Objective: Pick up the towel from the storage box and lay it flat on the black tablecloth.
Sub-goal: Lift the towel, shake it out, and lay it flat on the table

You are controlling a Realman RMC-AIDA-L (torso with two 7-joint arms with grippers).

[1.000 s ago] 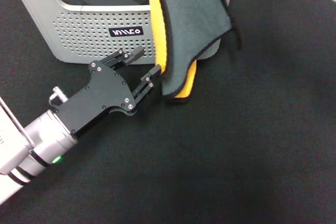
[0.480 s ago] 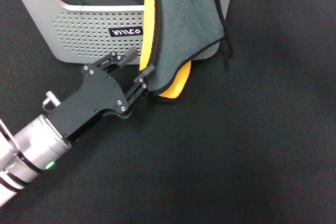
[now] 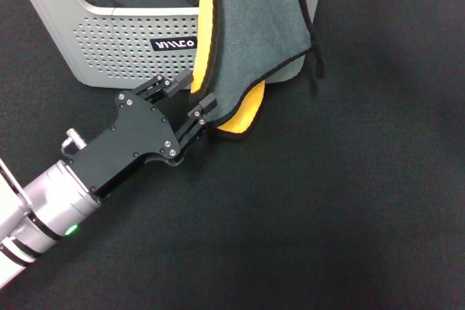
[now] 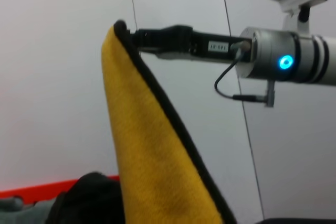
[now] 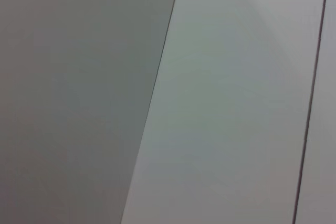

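The left gripper (image 3: 190,99) has its jaws spread around the towel's (image 3: 258,27) hanging lower edge, not yet closed. The right gripper (image 4: 137,39) pinches the top corner, dangling the towel over the storage box (image 3: 109,41) at 12 o'clock. Closing off-edge risks a miss, bunching it on the black tablecloth (image 3: 327,208).
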